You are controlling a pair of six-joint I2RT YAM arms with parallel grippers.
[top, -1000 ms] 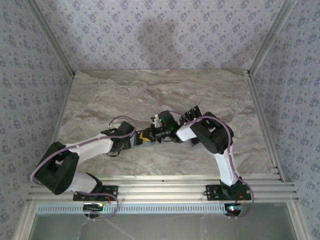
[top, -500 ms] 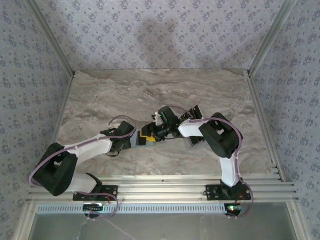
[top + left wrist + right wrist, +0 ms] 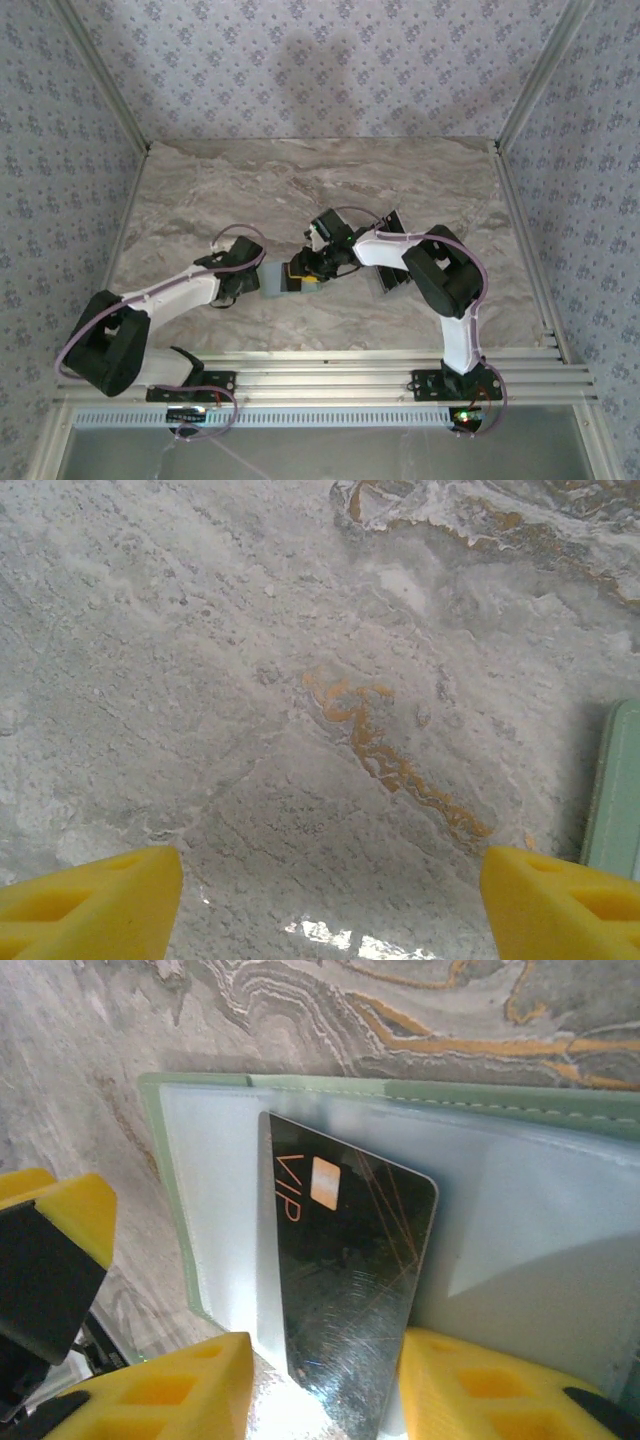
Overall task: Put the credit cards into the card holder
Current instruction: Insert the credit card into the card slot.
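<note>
The right gripper point(image 3: 322, 1392) is open around a black credit card point(image 3: 345, 1280) marked VIP. The card's far corner lies over the clear pocket of the sage-green card holder point(image 3: 400, 1092), which lies open near the middle of the marble table point(image 3: 250, 680). We judge the card should be squared to the pocket mouth, then slid in low and flat — it sits skewed now. The left gripper point(image 3: 325, 905) hangs with fingers apart, grasping nothing, the holder's edge just to its right. The right wrist view reveals that skew; from above we see the remaining credit cards point(image 3: 392, 283), right of the holder.
</note>
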